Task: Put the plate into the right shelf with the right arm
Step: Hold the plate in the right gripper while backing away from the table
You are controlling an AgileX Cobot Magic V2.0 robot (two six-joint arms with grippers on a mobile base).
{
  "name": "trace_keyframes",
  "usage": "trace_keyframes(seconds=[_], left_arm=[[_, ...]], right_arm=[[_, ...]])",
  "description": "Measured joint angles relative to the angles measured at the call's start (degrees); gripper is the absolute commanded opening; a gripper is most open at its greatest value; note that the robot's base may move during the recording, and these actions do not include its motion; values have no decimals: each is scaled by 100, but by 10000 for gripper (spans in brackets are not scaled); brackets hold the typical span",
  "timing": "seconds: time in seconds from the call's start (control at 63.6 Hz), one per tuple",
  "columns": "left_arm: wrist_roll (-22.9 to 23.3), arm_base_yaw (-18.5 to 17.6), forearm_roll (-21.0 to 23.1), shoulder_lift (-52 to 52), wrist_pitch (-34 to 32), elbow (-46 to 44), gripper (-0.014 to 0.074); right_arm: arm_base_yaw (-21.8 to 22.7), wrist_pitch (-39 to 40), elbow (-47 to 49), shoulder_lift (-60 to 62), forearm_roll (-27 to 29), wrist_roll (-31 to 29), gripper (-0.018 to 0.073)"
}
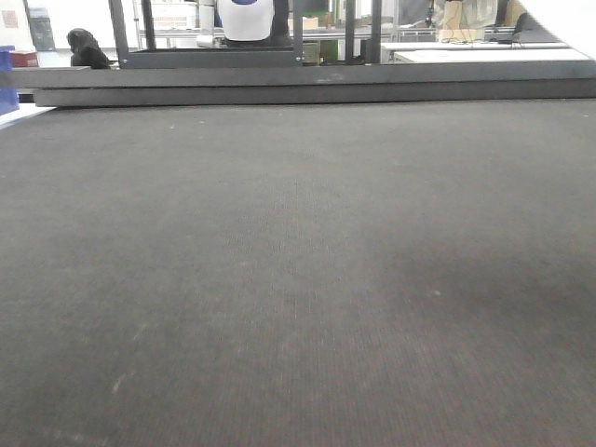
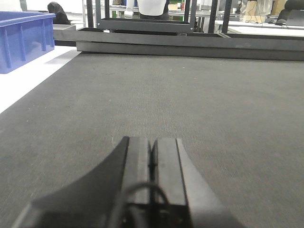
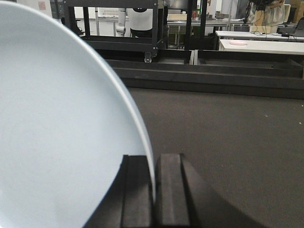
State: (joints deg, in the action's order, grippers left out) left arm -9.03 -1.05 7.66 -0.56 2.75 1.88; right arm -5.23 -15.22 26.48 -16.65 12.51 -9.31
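The right gripper [image 3: 154, 190] pinches the plate [image 3: 57, 133] by its rim. The left gripper [image 2: 152, 161] is pressed together. The inside of the blue bin [image 2: 23, 40] is hidden.

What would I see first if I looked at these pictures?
The big white plate fills the left of the right wrist view, its rim pinched by the right end effector. A blue bin sits far left in the left wrist view, beside the wide dark mat.

Blue bin [image 2: 23, 40] on white surface [image 2: 33, 80] beside grey mat [image 2: 190, 104]
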Motion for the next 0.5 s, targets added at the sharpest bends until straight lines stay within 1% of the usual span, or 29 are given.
trace_keyframes(seconds=[0.503], left_arm=[[0, 0, 0, 0, 0, 0, -128]], right_arm=[[0, 0, 0, 0, 0, 0, 62]])
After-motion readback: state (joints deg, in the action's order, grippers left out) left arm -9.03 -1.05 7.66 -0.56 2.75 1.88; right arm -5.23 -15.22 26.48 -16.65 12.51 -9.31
